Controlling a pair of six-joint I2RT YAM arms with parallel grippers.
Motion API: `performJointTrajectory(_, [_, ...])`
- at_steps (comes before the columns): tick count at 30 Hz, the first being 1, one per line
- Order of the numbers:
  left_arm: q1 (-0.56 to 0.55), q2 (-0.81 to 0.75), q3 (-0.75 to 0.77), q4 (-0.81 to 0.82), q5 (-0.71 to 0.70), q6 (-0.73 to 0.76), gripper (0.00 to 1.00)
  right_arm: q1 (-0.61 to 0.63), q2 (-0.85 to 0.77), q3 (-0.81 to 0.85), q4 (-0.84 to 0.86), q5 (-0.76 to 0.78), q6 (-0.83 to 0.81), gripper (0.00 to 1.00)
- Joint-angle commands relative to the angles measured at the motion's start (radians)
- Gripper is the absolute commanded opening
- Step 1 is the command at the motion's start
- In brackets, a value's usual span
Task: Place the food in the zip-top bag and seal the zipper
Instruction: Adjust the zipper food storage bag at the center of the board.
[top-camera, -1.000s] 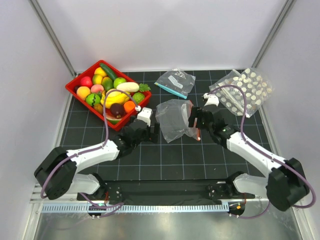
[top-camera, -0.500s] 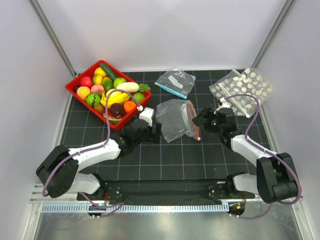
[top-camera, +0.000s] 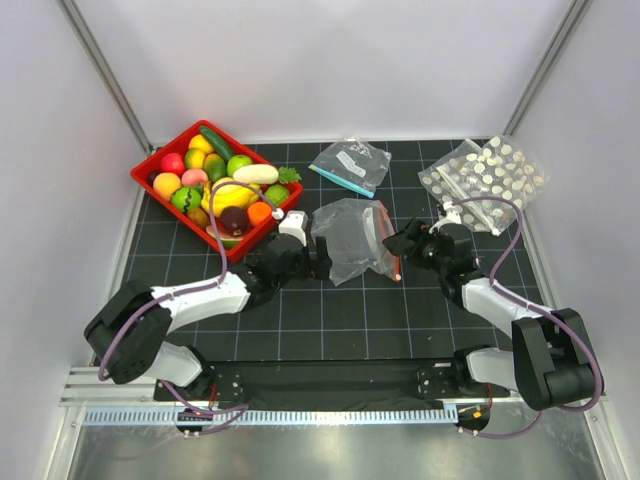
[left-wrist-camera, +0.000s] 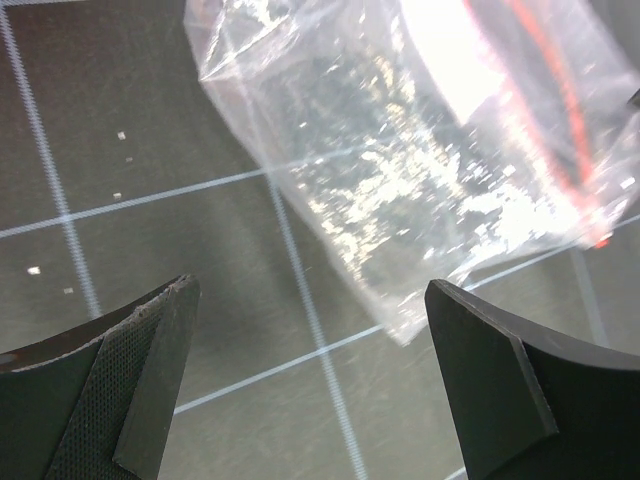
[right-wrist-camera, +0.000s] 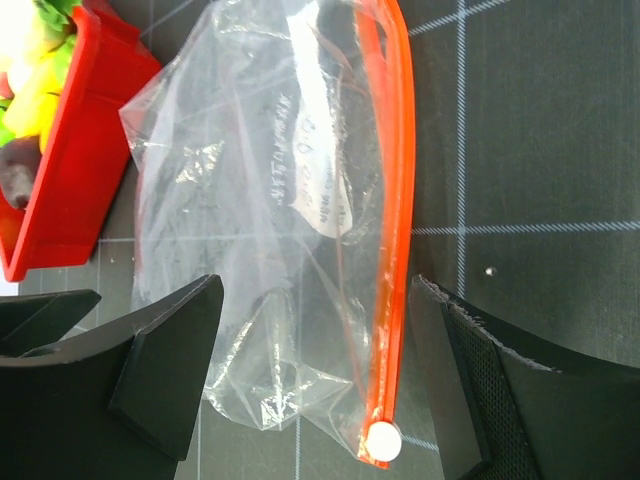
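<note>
Between the wide, empty left gripper (top-camera: 318, 263) and right gripper (top-camera: 397, 240), the zip-top bag (top-camera: 345, 245) is being readied; its zipper (right-wrist-camera: 398, 200) probably needs parting.

**Top view:** fixed above and behind me, it looks down and forward over the whole black gridded mat (top-camera: 330, 320) from far off.

**Left wrist view:** carried on my left arm, it looks steeply down past my left fingers (left-wrist-camera: 150, 380), very near the mat.

**Right wrist view:** it looks down between my right fingers (right-wrist-camera: 170, 360), also near.

**Shared:** all three views show the clear bag (top-camera: 350, 240). The top and right wrist views also share the red tray (right-wrist-camera: 70, 170).
</note>
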Motion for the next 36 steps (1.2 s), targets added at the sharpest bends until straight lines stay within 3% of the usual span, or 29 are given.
performJointTrajectory(1, [-0.001, 0.02, 0.023, 0.102, -0.007, -0.11, 1.0, -0.006, -0.009, -0.004, 0.082, -0.029, 0.014, 0.82])
performJointTrajectory(18, [0.006, 0.063, 0.075, 0.035, -0.042, -0.064, 1.0, 0.069, 0.058, -0.001, 0.234, -0.232, 0.007, 0.77])
performJointTrajectory(27, [0.006, 0.017, 0.066, -0.005, -0.131, -0.026, 1.0, 0.281, 0.017, 0.073, 0.141, -0.187, -0.163, 0.76])
performJointTrajectory(36, [0.006, -0.018, 0.046, -0.022, -0.191, -0.007, 0.99, 0.287, -0.03, 0.052, 0.09, -0.04, -0.165, 0.77])
